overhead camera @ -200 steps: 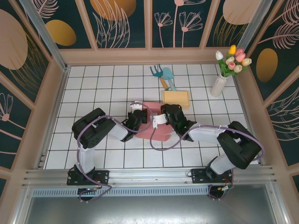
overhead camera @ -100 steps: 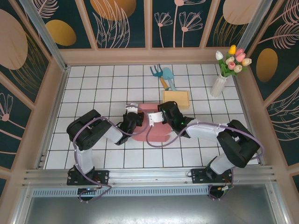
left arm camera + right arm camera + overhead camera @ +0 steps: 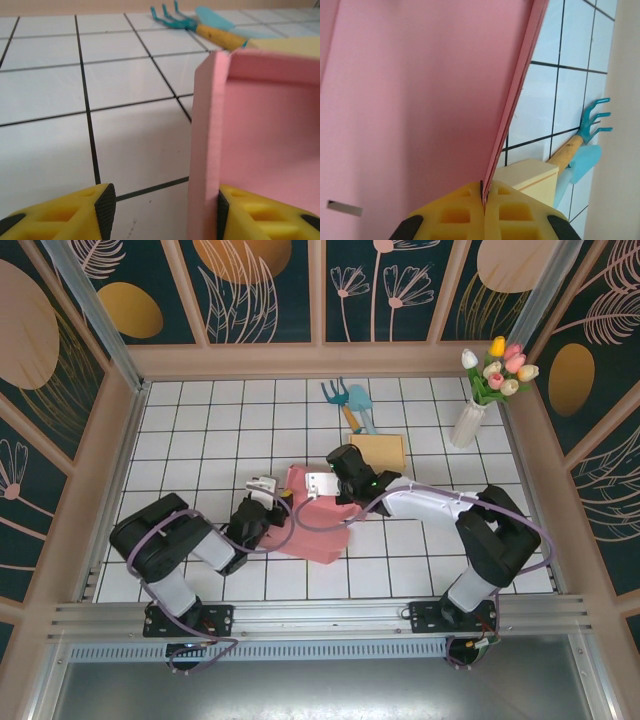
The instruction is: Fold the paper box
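1. A pink paper box (image 3: 318,530), partly folded, lies on the white tiled table (image 3: 200,420), centre, between both arms.
2. Right gripper (image 3: 483,197) pinches one raised wall edge, fingers pressed together on it.
3. Left gripper (image 3: 162,205) is spread; a box wall stands between its fingers, against one.
4. Risk: with one pinch only, pulling may tear or unfold the wall.

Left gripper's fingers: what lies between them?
In the left wrist view, the paper box's upright wall stands inside the left gripper, beside one finger; the rest of the gap shows bare tile.

Black arms (image 3: 160,545), purplish cables (image 3: 128,558), yellow jaws, seemingly black-tipped.
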`<action>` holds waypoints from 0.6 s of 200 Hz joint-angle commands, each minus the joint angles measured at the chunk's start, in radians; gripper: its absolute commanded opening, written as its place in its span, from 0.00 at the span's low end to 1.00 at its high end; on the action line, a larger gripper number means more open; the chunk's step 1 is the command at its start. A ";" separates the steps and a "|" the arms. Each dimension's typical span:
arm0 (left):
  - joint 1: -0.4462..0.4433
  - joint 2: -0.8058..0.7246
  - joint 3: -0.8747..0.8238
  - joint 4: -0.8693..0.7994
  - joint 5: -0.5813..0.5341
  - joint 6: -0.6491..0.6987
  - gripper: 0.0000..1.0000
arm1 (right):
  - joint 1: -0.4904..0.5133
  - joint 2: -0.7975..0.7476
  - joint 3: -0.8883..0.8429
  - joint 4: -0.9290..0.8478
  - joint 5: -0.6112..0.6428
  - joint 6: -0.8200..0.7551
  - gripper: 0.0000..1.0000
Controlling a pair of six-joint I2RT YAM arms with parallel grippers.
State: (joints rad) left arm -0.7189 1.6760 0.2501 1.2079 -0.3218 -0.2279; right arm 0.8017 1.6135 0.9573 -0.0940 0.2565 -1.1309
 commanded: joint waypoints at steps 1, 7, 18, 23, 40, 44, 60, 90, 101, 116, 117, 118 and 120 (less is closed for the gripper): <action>0.026 -0.080 -0.017 0.027 -0.025 0.002 0.56 | -0.029 0.022 0.018 -0.196 0.145 0.063 0.00; 0.026 -0.094 -0.004 -0.001 -0.013 0.003 0.56 | -0.026 0.020 0.017 -0.198 0.149 0.064 0.00; 0.027 -0.104 0.026 -0.042 0.009 0.006 0.56 | -0.021 0.015 0.017 -0.196 0.152 0.062 0.00; 0.026 -0.105 0.038 -0.054 0.014 0.008 0.56 | -0.016 0.012 0.015 -0.195 0.152 0.060 0.00; 0.026 -0.095 0.087 -0.109 0.013 0.013 0.57 | -0.002 0.001 0.012 -0.186 0.151 0.061 0.00; 0.026 -0.088 0.098 -0.121 0.017 0.015 0.57 | 0.003 -0.001 0.010 -0.183 0.153 0.062 0.00; 0.026 -0.071 0.114 -0.125 0.054 0.007 0.57 | 0.016 -0.015 0.001 -0.158 0.166 0.062 0.00; 0.027 -0.073 0.058 -0.046 0.120 -0.010 0.57 | 0.045 -0.070 -0.091 0.071 0.290 0.014 0.00; 0.027 -0.086 0.042 -0.033 0.121 -0.009 0.57 | 0.057 -0.097 -0.138 0.180 0.340 -0.028 0.00; 0.027 -0.114 0.021 -0.029 0.121 -0.004 0.57 | 0.077 -0.128 -0.191 0.314 0.396 -0.089 0.00; 0.027 -0.116 0.020 -0.029 0.121 -0.004 0.57 | 0.078 -0.132 -0.197 0.328 0.404 -0.096 0.00; 0.027 -0.118 0.018 -0.028 0.121 -0.003 0.57 | 0.078 -0.132 -0.197 0.328 0.404 -0.096 0.00; 0.026 -0.123 0.014 -0.026 0.121 -0.004 0.57 | 0.082 -0.136 -0.204 0.343 0.411 -0.106 0.00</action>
State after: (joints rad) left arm -0.6956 1.5921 0.3008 1.1328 -0.2314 -0.2287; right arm 0.8577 1.5383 0.8253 0.0116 0.5144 -1.1297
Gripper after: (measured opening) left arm 0.569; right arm 0.067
